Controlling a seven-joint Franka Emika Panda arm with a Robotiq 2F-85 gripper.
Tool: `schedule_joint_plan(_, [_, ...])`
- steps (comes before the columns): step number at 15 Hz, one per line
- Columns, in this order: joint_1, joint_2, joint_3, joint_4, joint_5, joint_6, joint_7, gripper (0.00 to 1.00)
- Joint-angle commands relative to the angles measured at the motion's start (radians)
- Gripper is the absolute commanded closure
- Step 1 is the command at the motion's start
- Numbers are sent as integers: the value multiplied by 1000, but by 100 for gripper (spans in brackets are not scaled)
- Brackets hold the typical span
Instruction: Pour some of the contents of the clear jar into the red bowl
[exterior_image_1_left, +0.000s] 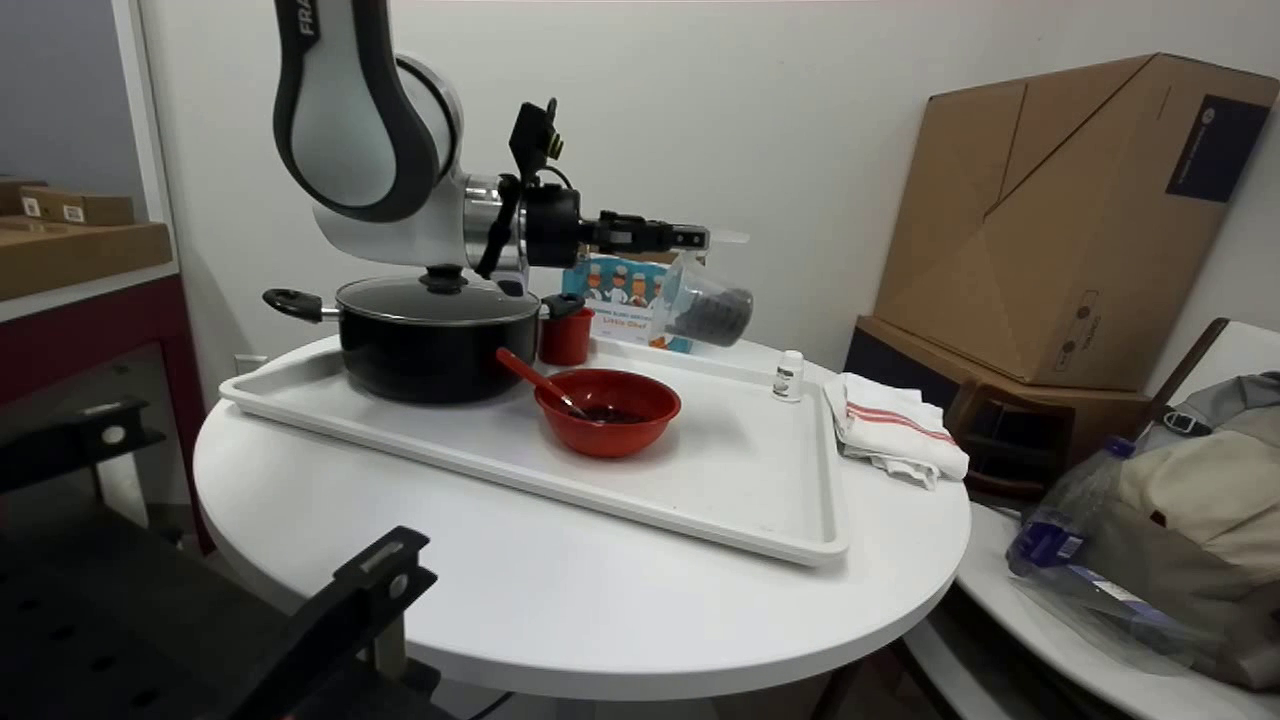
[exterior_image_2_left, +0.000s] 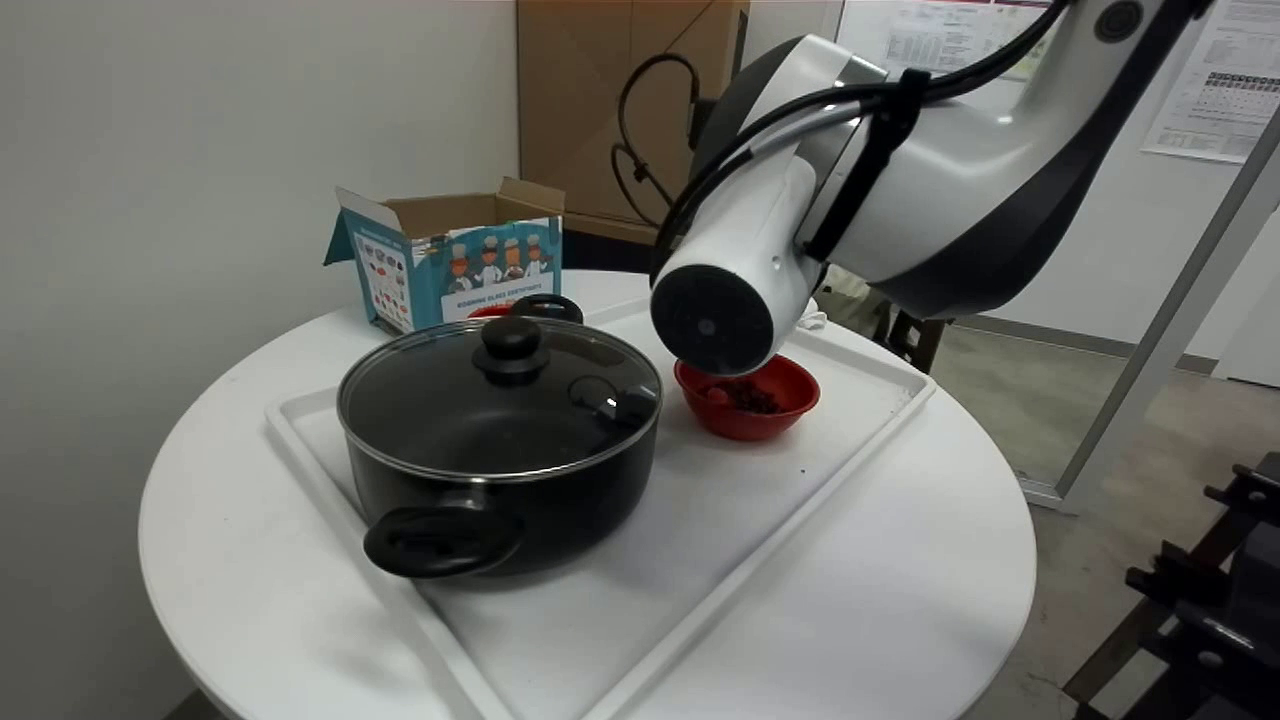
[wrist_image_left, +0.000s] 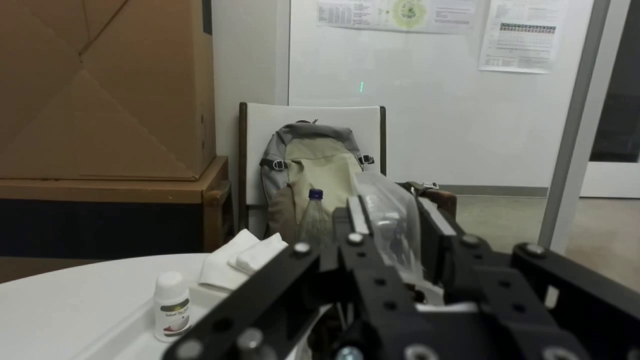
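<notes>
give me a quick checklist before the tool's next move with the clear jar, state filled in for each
1. Tool gripping the clear jar: ok, it holds the jar up off the tray.
2. Something in the jar to pour: ok, dark contents show through its wall.
3. Jar over the red bowl: cannot tell; an exterior view shows it mostly right of the bowl in the picture, depth unclear.
4. Jar mouth aimed at the bowl: cannot tell; the jar is tilted, its mouth unclear.
5. Bowl upright on the tray: ok, with dark bits inside.
6. Bowl free of utensils: not ok, a red-handled utensil leans in it.
</notes>
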Motion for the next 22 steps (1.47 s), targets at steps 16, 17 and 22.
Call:
schedule_joint_plan(16, [15,66,3,5,-170,-200,36,88])
schedule_joint_plan(17, [15,68,3,5,-171,-205,36,88])
schedule_joint_plan(22, [17,77,3,7,-177,-233,34,88])
